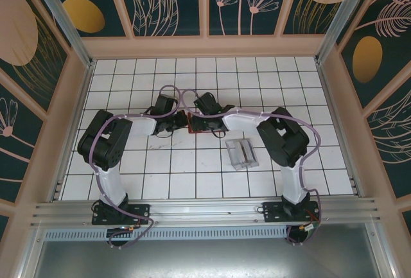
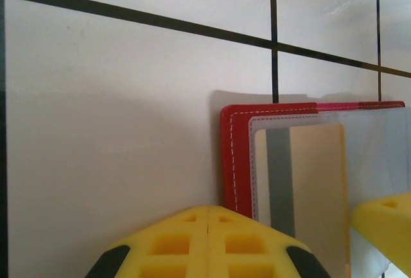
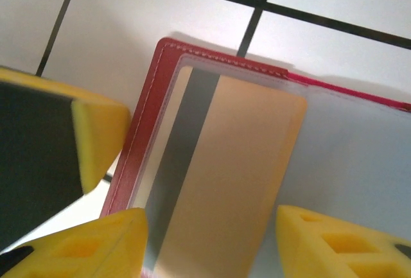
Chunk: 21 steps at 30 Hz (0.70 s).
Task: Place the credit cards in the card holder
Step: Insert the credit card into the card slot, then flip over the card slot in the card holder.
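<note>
The red card holder (image 1: 194, 128) lies open on the white tiles mid-table, between both grippers. In the right wrist view its red stitched edge (image 3: 144, 130) frames a clear pocket, and a credit card (image 3: 237, 175) with a grey stripe sits in that pocket. My right gripper (image 3: 209, 212) is open, with one yellow fingertip on each side of the card's near end. My left gripper (image 2: 210, 208) is shut, and its tip rests at the holder's red left border (image 2: 234, 162). The same credit card (image 2: 314, 182) shows in the left wrist view.
A clear acrylic slotted tray (image 1: 242, 153) stands on the tiles to the right of the holder, near the right arm's elbow. Low pink walls fence the tiled floor on three sides. A finger of the right gripper (image 2: 385, 226) shows at the left wrist view's right edge.
</note>
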Each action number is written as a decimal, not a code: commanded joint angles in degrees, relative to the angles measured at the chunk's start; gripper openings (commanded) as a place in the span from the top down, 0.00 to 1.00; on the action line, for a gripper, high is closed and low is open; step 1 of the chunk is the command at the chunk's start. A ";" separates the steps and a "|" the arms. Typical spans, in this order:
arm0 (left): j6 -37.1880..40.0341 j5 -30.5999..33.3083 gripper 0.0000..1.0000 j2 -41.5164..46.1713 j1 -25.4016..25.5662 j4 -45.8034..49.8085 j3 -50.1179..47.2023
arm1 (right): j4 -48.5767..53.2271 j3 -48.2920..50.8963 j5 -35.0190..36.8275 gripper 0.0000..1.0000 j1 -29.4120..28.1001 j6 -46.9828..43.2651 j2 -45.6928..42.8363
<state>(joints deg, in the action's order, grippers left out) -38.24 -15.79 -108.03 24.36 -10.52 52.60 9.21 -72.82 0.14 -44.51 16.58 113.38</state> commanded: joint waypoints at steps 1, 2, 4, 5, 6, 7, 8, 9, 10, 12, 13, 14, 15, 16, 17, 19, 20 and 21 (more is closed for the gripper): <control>0.00 0.55 1.00 -1.06 -0.27 2.48 -2.17 | -0.14 2.37 0.47 0.44 0.92 2.32 -6.90; -0.17 0.14 0.98 -0.75 -0.28 2.20 -2.39 | 0.90 2.66 0.35 0.44 1.66 3.46 -7.51; -0.64 -0.42 0.96 -0.11 -0.28 1.53 -2.82 | 3.12 2.85 0.04 0.44 3.27 5.53 -8.09; -0.96 -0.68 0.94 0.30 -0.35 1.21 -3.26 | 3.58 3.47 -0.22 0.44 3.91 6.53 -8.43; -1.25 -1.00 0.93 0.72 -0.29 0.89 -3.61 | 3.49 4.24 -0.74 0.44 4.39 7.35 -8.81; -1.51 -1.23 0.91 1.21 -0.29 0.67 -4.01 | 3.28 4.99 -1.50 0.43 4.75 8.26 -9.12; -1.59 -1.47 0.89 1.72 -0.38 0.52 -4.27 | 3.02 5.67 -2.45 0.43 5.00 9.16 -9.33; -1.58 -1.44 0.88 2.18 -0.33 0.64 -4.49 | 3.08 5.97 -3.36 0.43 5.12 9.87 -9.20; -1.47 -1.14 0.88 2.66 -0.33 0.80 -4.64 | 3.30 6.02 -3.94 0.42 5.20 10.50 -8.99; -1.14 -0.56 0.87 3.16 -0.34 1.03 -4.87 | 3.66 5.89 -4.01 0.41 5.23 11.00 -8.11; -1.14 -0.62 0.87 3.24 -0.34 1.03 -4.96 | 3.75 5.78 -3.97 0.40 5.27 11.17 -7.59; -1.22 -0.87 0.87 3.02 -0.29 0.88 -5.04 | 3.69 5.68 -4.05 0.40 5.39 11.43 -6.97; -1.39 -1.18 0.86 2.86 -0.31 0.70 -5.11 | 3.35 5.67 -4.49 0.40 5.50 11.61 -6.55; -1.46 -1.47 0.86 2.67 -0.34 0.48 -5.21 | 2.87 5.67 -4.95 0.39 5.68 11.79 -5.94; -1.49 -1.61 0.86 2.42 -0.30 0.30 -5.29 | 2.55 5.56 -5.26 0.39 5.75 12.10 -5.29; -1.66 -1.70 0.86 2.08 -0.29 -0.12 -5.57 | 2.31 5.02 -6.01 0.39 5.84 12.36 -4.15; -1.74 -1.81 0.86 1.99 -0.32 -0.33 -5.71 | 2.39 4.73 -6.03 0.39 5.84 12.65 -3.55; -1.76 -1.77 0.85 1.94 -0.31 -0.38 -5.84 | 2.43 4.50 -5.95 0.39 5.84 12.99 -2.91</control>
<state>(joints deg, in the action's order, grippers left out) -39.31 -16.67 -105.78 24.21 -13.61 48.69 11.81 -67.44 -4.43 -38.98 27.68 108.18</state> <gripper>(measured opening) 0.142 0.607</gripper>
